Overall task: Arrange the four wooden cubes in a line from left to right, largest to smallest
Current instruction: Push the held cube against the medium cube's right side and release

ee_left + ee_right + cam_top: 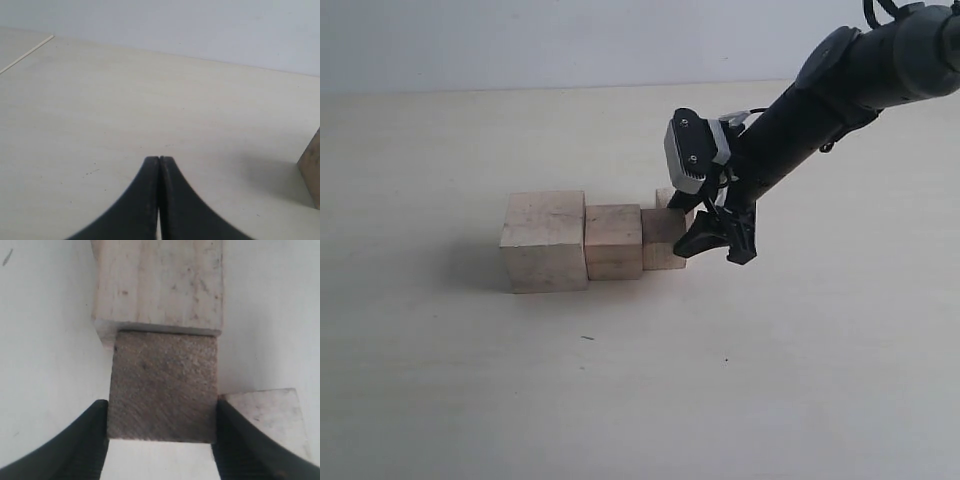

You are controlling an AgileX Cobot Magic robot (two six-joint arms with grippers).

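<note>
right wrist view: the third cube (162, 385), set against the second cube (160, 285), is clamped by the right gripper (161, 410). left wrist view: the jaws of the left gripper (159, 160) are pressed together. a pale table (620, 400) and plain wall (520, 40) are seen; the wood is faintly grained.

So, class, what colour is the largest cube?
The largest cube is pale beige wood with faint grain, clearest in the exterior view.

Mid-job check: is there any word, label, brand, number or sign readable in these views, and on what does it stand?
No readable text in any view.
The largest cube, second cube, third cube and smallest cube: bare wood, grain only.
The grey wrist camera: no legible label.
The table: blank.
</note>
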